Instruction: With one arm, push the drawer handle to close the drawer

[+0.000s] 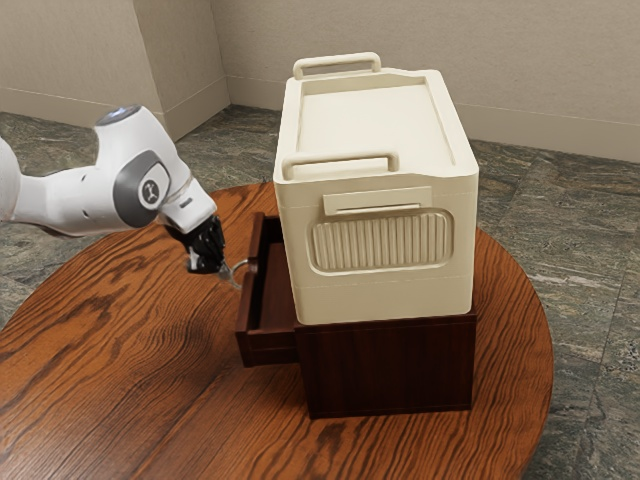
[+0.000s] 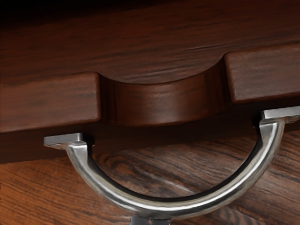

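Observation:
My gripper (image 1: 230, 280) is at the drawer's handle (image 1: 240, 264), on the outer side of the pulled-out drawer (image 1: 246, 312). The dark wooden drawer sticks out of its cabinet (image 1: 388, 366) toward the exterior view's left. In the wrist view the curved metal handle (image 2: 171, 206) arcs out from the drawer front (image 2: 161, 105), which has a scooped notch in its top edge. The two fingertips of the gripper (image 2: 150, 221) stand side by side, shut, at the outer middle of the arc. Whether they touch the metal, I cannot tell.
A large cream box (image 1: 375, 230) with two top handles rests on the cabinet. Both are on a round wooden table (image 1: 130, 350). The table's bare wood extends around the drawer on the exterior view's left, with a stone floor (image 1: 590, 290) beyond its edge.

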